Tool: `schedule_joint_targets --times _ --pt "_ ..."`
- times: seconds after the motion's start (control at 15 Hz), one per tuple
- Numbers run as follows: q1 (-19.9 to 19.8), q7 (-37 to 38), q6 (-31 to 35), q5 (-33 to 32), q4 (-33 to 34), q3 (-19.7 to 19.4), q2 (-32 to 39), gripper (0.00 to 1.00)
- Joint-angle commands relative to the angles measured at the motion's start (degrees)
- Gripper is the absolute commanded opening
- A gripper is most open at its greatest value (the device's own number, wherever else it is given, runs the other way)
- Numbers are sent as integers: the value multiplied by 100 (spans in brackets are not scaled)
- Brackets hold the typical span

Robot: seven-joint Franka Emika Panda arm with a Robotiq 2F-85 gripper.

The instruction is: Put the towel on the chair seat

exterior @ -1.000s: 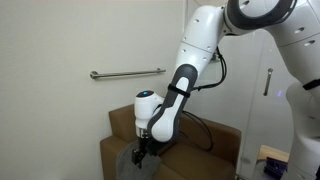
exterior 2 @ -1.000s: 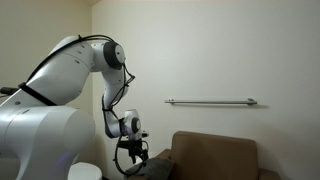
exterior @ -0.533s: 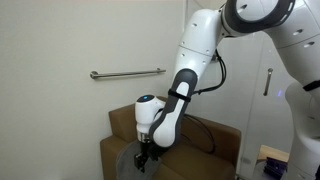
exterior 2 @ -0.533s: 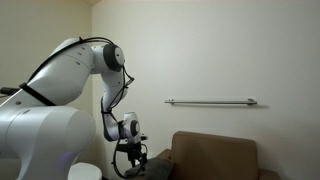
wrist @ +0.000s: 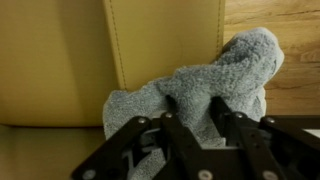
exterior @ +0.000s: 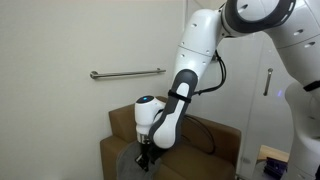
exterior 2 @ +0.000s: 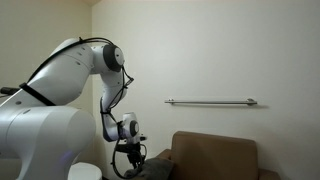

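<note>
Quick look from us: the gripper (wrist: 190, 102) is down in the towel (wrist: 238, 68), jaws narrow, with a ridge of the grey cloth bunched between the black fingers (wrist: 182, 128). So we read it as pinching the towel. The towel sits in a crumpled heap on the tan armchair (exterior: 215, 140), low at its front near one thick arm. We honestly can't tell if it's on that arm or on the seat edge. In both exterior views the white arm bends down over it, with a metal rail (exterior: 128, 73) on the wall behind.
</note>
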Motion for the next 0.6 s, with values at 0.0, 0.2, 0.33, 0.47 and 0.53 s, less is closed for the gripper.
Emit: schedule_joint_targets --times 0.0,0.2,0.33,0.47,0.53 --pt "-26 4 177 5 -238 19 -81 8" --pt "-107 -96 154 54 -243 129 -86 4" --pt "-117 -114 3 53 -221 134 -111 5" --pt "-196 -200 -140 101 -194 209 -140 6" --pt "-284 -297 -197 148 -186 296 -169 6"
